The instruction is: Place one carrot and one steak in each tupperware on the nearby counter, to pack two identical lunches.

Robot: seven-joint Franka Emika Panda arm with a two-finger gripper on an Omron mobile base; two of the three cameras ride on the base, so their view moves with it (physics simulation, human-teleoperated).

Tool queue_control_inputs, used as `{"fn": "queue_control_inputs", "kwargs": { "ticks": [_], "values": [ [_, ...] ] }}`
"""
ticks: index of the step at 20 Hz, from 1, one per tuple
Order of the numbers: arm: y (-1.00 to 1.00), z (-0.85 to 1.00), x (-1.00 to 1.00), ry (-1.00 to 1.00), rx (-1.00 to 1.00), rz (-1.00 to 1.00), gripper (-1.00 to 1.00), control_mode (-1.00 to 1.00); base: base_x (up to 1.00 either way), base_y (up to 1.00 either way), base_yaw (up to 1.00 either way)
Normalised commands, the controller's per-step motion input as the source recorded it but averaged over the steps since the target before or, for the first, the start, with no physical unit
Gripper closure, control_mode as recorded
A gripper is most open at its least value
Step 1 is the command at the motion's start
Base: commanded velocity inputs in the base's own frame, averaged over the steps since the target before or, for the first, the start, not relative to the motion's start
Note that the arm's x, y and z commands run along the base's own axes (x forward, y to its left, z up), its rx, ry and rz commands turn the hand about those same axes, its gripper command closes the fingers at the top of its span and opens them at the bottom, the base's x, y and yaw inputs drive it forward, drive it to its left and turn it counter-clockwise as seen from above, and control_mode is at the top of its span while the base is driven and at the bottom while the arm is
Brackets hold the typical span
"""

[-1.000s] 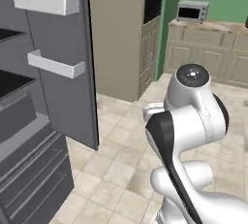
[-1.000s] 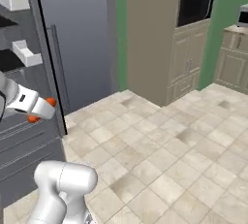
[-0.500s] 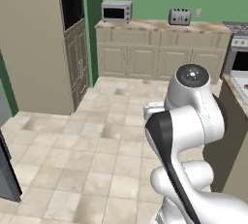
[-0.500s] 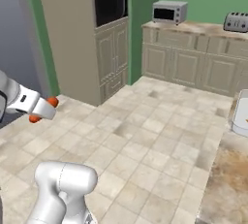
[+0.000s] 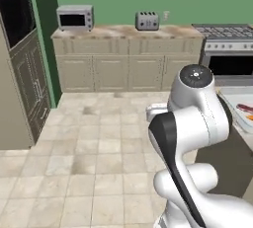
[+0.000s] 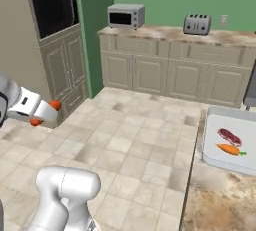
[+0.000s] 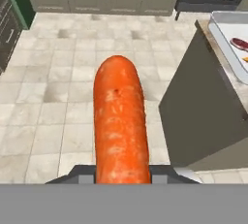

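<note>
- The large whitish-grey rectangular tupperware (image 6: pixel 212 147) sits at the near end of the beige-brown marbled stone tabletop (image 6: pixel 220 205); it already carries one dark red steak (image 6: pixel 229 137) and, just beside it, one small orange carrot (image 6: pixel 230 149). That lunch looks complete.
- The pincer (image 6: pixel 44 113) is clamped shut on a second, thick orange carrot (image 7: pixel 120 121), which sticks out forward between the jaws, carried above the tiled floor (image 6: pixel 125 145) and well apart from the tabletop.
- In the hand view the same tray (image 7: pixel 226 34) shows at the upper right, on the tabletop's edge.
- I cannot see the small octagonal container, so whether it holds anything I cannot tell.
- Judged from this: the held carrot has yet to be set in the second container, and that lunch probably lacks a steak too.
</note>
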Motion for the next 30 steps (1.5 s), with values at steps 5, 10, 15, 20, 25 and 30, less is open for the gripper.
{"fn": "queue_control_inputs", "kwargs": {
  "ticks": [5,10,15,20,25,30],
  "values": [
    [0.00,0.00,0.00,0.00,0.00,0.00,1.00,1.00,1.00,-0.23,-0.55],
    [0.00,0.00,0.00,0.00,0.00,0.00,1.00,1.00,0.75,-0.04,-0.69],
    [0.00,0.00,0.00,0.00,0.00,0.00,1.00,1.00,0.14,0.00,-0.86],
    [0.00,0.00,0.00,0.00,0.00,0.00,1.00,1.00,0.00,0.18,-0.92],
    [0.00,0.00,0.00,0.00,0.00,0.00,1.00,1.00,0.36,0.52,-0.82],
    [0.00,0.00,0.00,0.00,0.00,0.00,1.00,1.00,0.89,0.81,-0.66]
  ]
}}
